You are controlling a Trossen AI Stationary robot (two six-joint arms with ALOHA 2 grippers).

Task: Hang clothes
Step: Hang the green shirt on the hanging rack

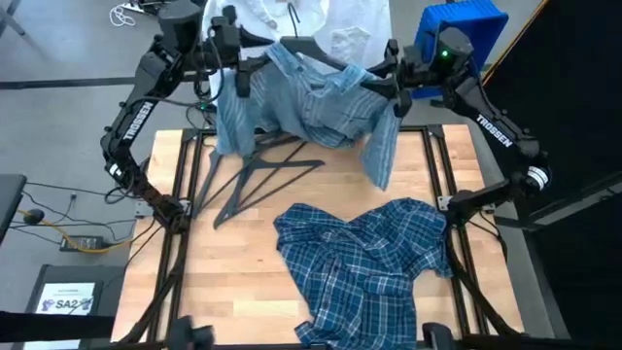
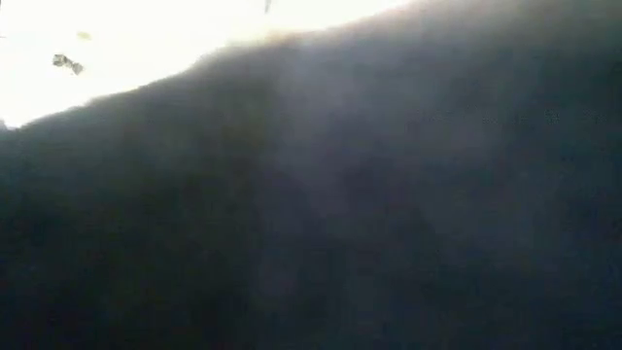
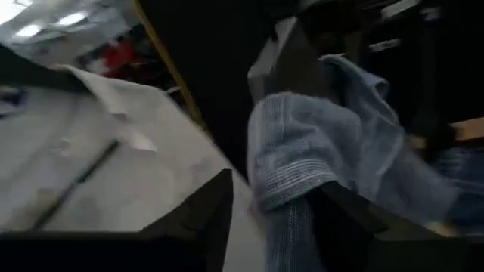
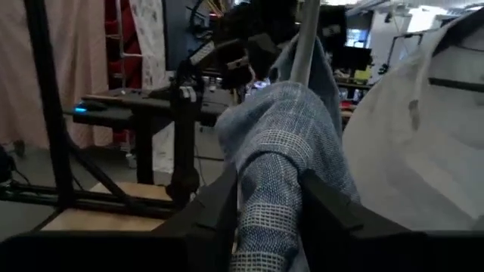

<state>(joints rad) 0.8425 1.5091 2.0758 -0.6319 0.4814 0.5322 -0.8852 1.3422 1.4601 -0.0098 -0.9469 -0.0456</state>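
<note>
The light blue-grey striped shirt [image 1: 311, 102] is held up over the table's far edge between my two grippers. My left gripper [image 1: 236, 66] is shut on its left shoulder and my right gripper [image 1: 387, 86] on its right shoulder. A dark hanger [image 1: 309, 46] shows at its collar. The white shirt [image 1: 335, 24] hangs behind it, past the far edge. The blue plaid shirt [image 1: 364, 262] lies crumpled on the table's near right part. The low view is blocked by something dark close to the lens. My left gripper pinches a bunched fold of the striped shirt [image 3: 291, 185] between its two fingers [image 3: 215, 219], at the shirt's left shoulder. The cloth is lifted, its left side hanging toward the table. My right gripper pinches a bunched, several-layered fold of the striped shirt [image 4: 268, 189] between its two fingers [image 4: 333, 215], at the right shoulder. The sleeve [image 1: 381, 146] hangs slack below it.
Two dark hangers [image 1: 258, 177] lie on the wooden tabletop [image 1: 243, 272] under the held shirt, left of centre. A blue bin [image 1: 465, 27] stands beyond the far right corner. Black frame rails [image 1: 185, 194] run along both sides of the table.
</note>
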